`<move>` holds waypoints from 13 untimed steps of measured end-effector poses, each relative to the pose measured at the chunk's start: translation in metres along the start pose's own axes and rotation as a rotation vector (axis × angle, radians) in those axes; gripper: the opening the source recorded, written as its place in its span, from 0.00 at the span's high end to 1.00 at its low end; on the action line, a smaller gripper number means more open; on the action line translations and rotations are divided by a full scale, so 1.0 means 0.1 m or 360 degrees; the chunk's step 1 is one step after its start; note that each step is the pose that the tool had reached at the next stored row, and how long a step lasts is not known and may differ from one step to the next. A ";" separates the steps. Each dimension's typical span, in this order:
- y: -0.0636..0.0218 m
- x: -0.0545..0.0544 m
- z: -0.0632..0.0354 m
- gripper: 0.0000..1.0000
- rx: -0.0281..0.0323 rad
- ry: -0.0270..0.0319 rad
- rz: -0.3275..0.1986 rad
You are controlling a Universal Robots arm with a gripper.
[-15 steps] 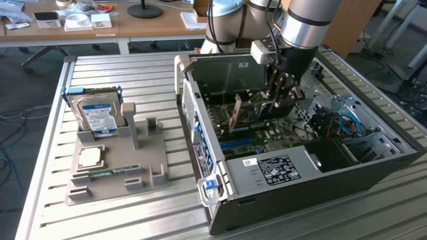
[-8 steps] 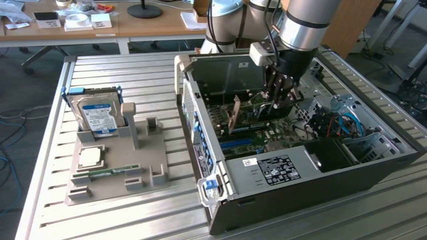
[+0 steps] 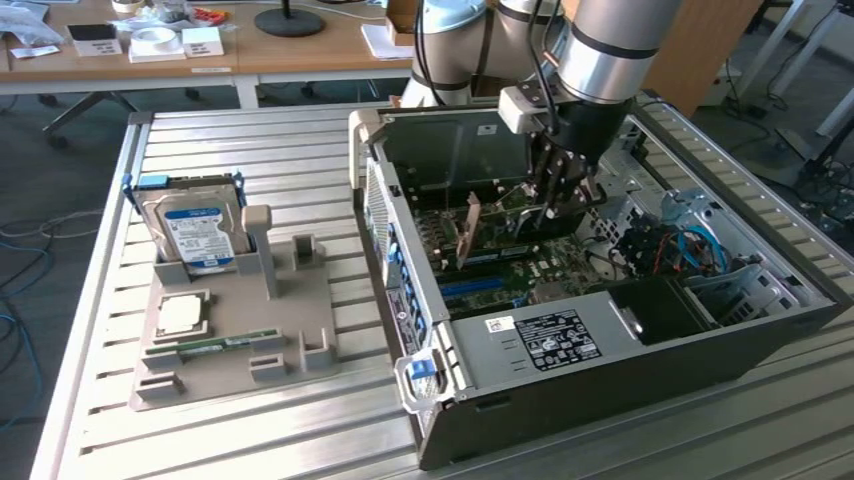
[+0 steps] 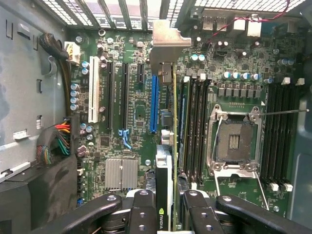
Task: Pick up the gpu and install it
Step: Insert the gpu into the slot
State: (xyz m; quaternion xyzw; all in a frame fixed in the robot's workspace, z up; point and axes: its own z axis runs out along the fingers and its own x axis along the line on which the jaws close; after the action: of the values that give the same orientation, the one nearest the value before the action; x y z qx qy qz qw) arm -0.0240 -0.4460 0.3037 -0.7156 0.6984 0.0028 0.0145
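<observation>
The gpu point(image 4: 174, 146), a thin dark card seen edge-on with a pale metal bracket point(image 4: 165, 44) at its far end, is clamped between my gripper's point(image 4: 168, 207) black fingers point(image 4: 143, 210). It stands upright over the green motherboard point(image 4: 136, 112), its edge running just beside the long blue slot point(image 4: 154, 105). I cannot tell whether it touches the board. In the exterior view my gripper point(image 3: 558, 205) reaches down into the open computer case point(image 3: 587, 340), and the gpu point(image 3: 497, 228) stands on edge below it.
A CPU socket point(image 4: 234, 141) and black memory slots point(image 4: 195, 126) lie beside the card. Cable bundles point(image 3: 667, 245) lie at the case's right end in the exterior view. On the slatted table point(image 3: 240, 140), a grey holder point(image 3: 287, 300) carries a hard drive point(image 3: 194, 232), a CPU point(image 3: 180, 315) and a RAM stick point(image 3: 214, 347).
</observation>
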 end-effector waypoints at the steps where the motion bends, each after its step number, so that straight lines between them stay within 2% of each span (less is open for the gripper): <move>1: 0.000 0.00 0.000 0.73 -0.00001 0.00001 0.0000; 7: 0.041 0.00 0.020 0.73 0.00003 -0.00002 0.0010; 13: 0.043 0.00 0.037 0.73 0.00023 0.00015 0.0097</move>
State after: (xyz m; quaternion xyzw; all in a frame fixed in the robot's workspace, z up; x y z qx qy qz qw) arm -0.0282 -0.4460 0.2999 -0.6939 0.7200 0.0024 0.0146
